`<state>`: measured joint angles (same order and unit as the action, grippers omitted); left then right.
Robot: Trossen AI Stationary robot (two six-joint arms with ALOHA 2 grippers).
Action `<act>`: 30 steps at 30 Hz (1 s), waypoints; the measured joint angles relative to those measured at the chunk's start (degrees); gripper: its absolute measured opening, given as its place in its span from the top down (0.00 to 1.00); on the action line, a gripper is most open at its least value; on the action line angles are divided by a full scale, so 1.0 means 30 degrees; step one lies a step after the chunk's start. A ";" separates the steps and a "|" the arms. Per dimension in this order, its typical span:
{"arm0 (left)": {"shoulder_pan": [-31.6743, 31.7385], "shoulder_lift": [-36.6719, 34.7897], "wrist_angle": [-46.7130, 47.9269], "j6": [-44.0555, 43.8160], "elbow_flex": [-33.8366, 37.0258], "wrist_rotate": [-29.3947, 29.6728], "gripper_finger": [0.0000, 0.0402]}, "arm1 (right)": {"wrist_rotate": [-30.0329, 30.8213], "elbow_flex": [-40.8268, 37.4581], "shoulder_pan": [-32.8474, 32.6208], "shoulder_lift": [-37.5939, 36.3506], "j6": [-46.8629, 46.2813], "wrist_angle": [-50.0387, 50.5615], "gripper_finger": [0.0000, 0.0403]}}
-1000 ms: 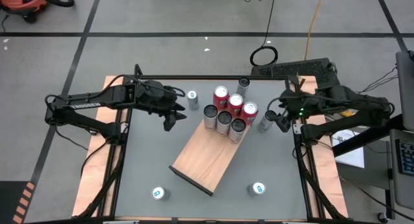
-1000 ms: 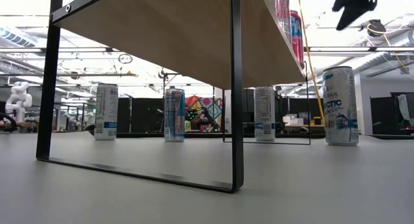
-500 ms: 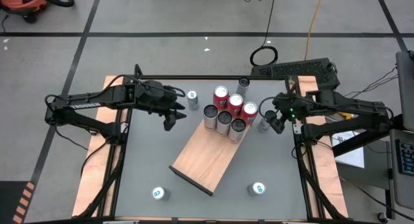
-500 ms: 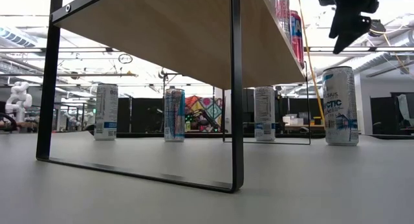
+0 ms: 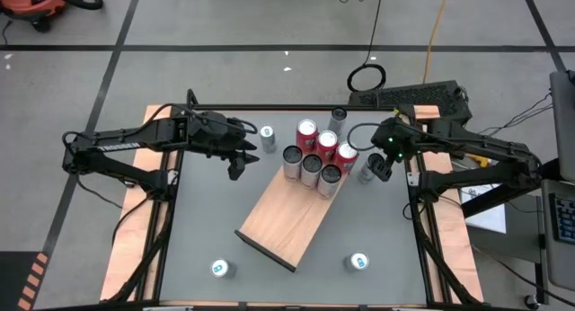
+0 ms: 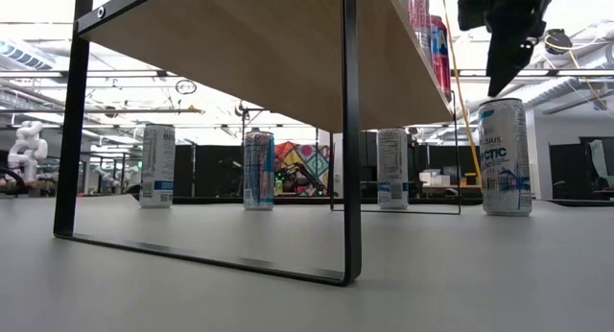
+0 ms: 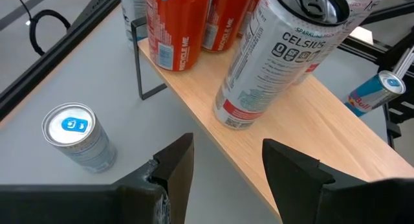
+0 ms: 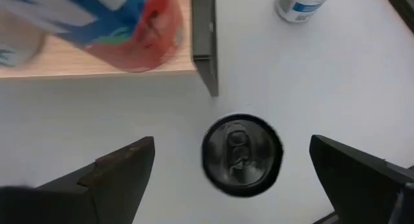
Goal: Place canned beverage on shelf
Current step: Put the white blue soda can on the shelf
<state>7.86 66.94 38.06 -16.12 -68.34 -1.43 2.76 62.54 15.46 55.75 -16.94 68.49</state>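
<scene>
The shelf (image 5: 286,214), a light-brown board on black end frames, stands aslant mid-table; several red and silver cans (image 5: 314,154) stand on its far end. A silver-and-blue can (image 6: 504,157) stands upright on the grey tabletop just right of that end, and also shows in the high view (image 5: 366,171). My right gripper (image 8: 233,146) is open and points down just above this can's dark top (image 8: 242,154), with one finger to either side and touching nothing; the low view (image 6: 499,59) shows it above the can. My left gripper (image 7: 226,153) is open and empty near the shelf's far left corner (image 5: 235,167).
Loose cans stand on the tabletop: one at the far left (image 5: 267,134) by my left gripper, one behind the shelf (image 5: 338,119), two near the front edge (image 5: 220,270) (image 5: 358,262). The shelf's black end frame (image 8: 204,39) is close to the right gripper.
My right gripper has come down and a little toward the table's left, ending over the silver-and-blue can beside the shelf. The can has not moved.
</scene>
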 joint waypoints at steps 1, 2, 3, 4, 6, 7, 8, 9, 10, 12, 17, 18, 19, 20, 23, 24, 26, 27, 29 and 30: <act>0.0000 0.0000 -0.0006 0.0000 0.0000 0.0000 0.54 | -0.0014 0.0000 0.0151 0.0157 0.0145 0.0014 0.04; 0.0000 0.0000 -0.0007 0.0000 0.0000 0.0000 0.54 | -0.0028 0.0000 0.0287 0.0304 0.0292 0.0028 0.04; 0.0000 0.0000 -0.0007 0.0000 0.0000 0.0000 0.54 | -0.0028 0.0000 0.0400 0.0442 0.0535 0.0020 0.04; 0.0000 0.0000 -0.0007 0.0000 0.0000 0.0000 0.54 | -0.0028 0.0000 0.0518 0.0601 0.0764 0.0018 0.04; 0.0000 0.0000 -0.0007 -0.0007 0.0000 0.0000 0.54 | -0.0127 0.0000 0.0779 0.0911 0.1111 0.0056 0.04; 0.0000 0.0000 -0.0004 -0.0010 0.0000 0.0000 0.54 | -0.0389 0.0000 0.0926 0.1062 0.1334 0.0097 0.04; 0.0000 0.0000 -0.0007 -0.0014 0.0000 0.0000 0.54 | -0.0549 0.0000 0.1048 0.1220 0.1453 0.0144 0.05; 0.0000 0.0000 -0.0006 -0.0007 0.0000 0.0000 0.54 | -0.0539 0.0000 0.1143 0.1359 0.1560 0.0198 0.05; 0.0000 0.0000 -0.0006 -0.0007 0.0000 0.0000 0.54 | -0.0611 0.0000 0.1231 0.1521 0.1724 0.0224 0.05; 0.0000 0.0000 0.0000 -0.0007 0.0000 -0.0007 0.54 | -0.1005 0.0000 0.1403 0.1876 0.2192 0.0237 0.06; 0.0000 0.0000 -0.0007 0.0000 0.0000 -0.0007 0.54 | -0.1456 0.0000 0.1735 0.2697 0.3010 0.0224 0.06; 0.0000 0.0000 0.0000 0.0000 0.0000 -0.0007 0.54 | -0.1463 0.0000 0.1756 0.2854 0.3050 0.0232 0.06; 0.0000 0.0000 0.0000 0.0000 0.0000 -0.0007 0.54 | -0.1469 0.0000 0.1776 0.2969 0.3099 0.0238 0.06; 0.0000 0.0000 0.0008 0.0000 0.0000 -0.0007 0.54 | -0.1491 0.0000 0.1792 0.3044 0.3109 0.0244 0.06; 0.0000 0.0000 0.0082 0.0000 0.0000 -0.0204 0.54 | -0.1497 -0.0018 0.1792 0.3070 0.3093 0.0326 0.06; 0.0000 0.0000 0.0085 0.0000 0.0000 -0.0304 0.54 | -0.1492 -0.0118 0.1792 0.3050 0.3089 0.0286 0.06; -0.0002 0.0000 0.0088 0.0000 0.0000 -0.0452 0.54 | -0.1492 -0.0605 0.1792 0.2927 0.3079 0.0246 0.06; -0.0008 0.0000 0.0088 0.0000 0.0000 -0.0459 0.54 | -0.1498 -0.0928 0.1792 0.2843 0.3017 0.0183 0.06; -0.0041 0.0000 0.0082 0.0006 0.0000 -0.0459 0.54 | -0.1533 -0.1598 0.1785 0.2696 0.2651 -0.0242 0.06; -0.0036 0.0000 0.0087 0.0020 0.0000 -0.0459 0.54 | -0.1546 -0.1849 0.1792 0.2646 0.2497 -0.0440 0.06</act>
<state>7.75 66.94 38.32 -16.06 -68.34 -2.81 -1.88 57.00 20.84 63.69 -9.45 67.17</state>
